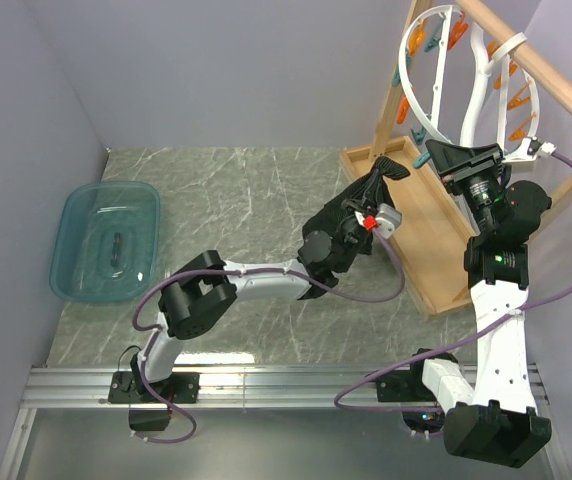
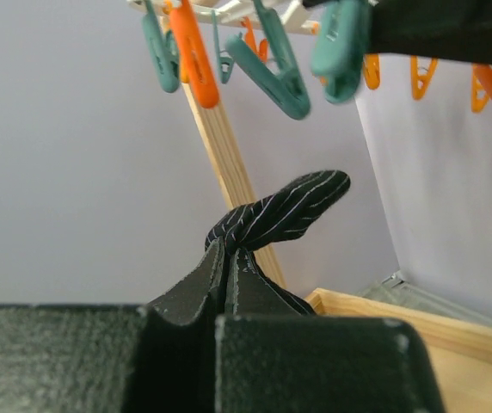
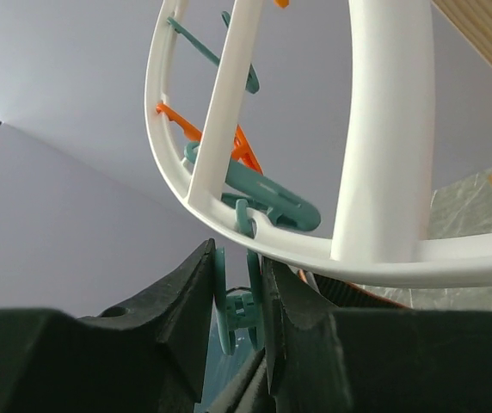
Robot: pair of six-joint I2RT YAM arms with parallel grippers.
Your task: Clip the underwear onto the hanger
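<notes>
We've got the left gripper point(image 2: 225, 262) clamped on the underwear point(image 2: 276, 215), a fold held up at frame centre beneath the hanger point(image 3: 371, 129). Our right gripper point(image 3: 239, 267) pinches a teal clothespin point(image 3: 229, 318) at lower centre, likely to spread it open.

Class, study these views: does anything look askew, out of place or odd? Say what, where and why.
The hanger stands steeply tilted rather than level; the right pincer pinches a teal clothespin at its rim. The underwear is twisted into a bunch in the shut left pincer. Nothing looks spilled or broken.
</notes>
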